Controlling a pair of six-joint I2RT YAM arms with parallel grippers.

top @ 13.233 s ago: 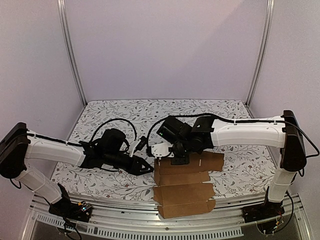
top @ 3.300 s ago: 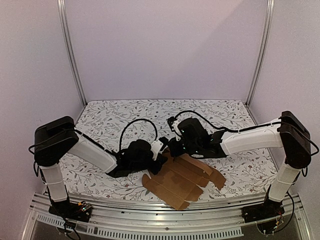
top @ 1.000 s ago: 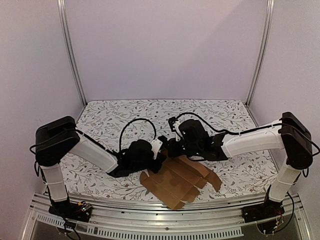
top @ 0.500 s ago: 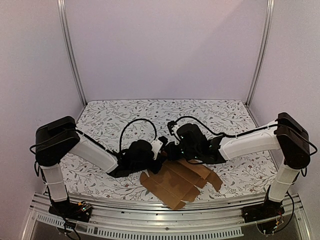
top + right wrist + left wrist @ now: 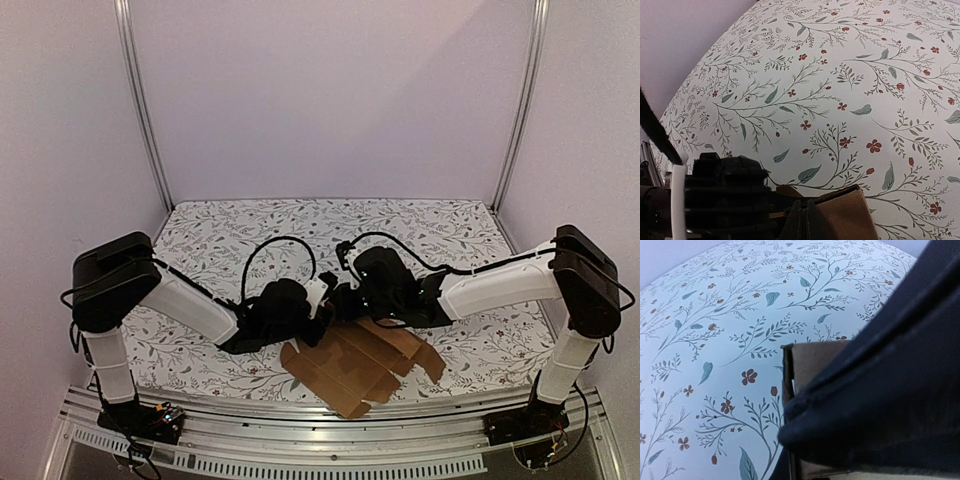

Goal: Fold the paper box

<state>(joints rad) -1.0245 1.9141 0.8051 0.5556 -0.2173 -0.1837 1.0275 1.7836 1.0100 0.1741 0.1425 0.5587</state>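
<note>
The paper box [image 5: 355, 365] lies unfolded as a flat brown sheet on the flowered counter [image 5: 230, 225], near the front edge at the middle and turned askew, one corner pointing at the rail below. Its far left corner reaches up between the two arms, and both sets of fingers meet there. The left fingers [image 5: 880, 390] come in from the left and are closed together on a raised flap, whose cut edge stands just beside the dark pad in the left wrist view. The right fingers [image 5: 807, 222] reach in from the right, also shut tight, but on nothing, above the sheet's far edge; a brown corner shows right beside their tips, with the left arm's black wrist close alongside
</note>
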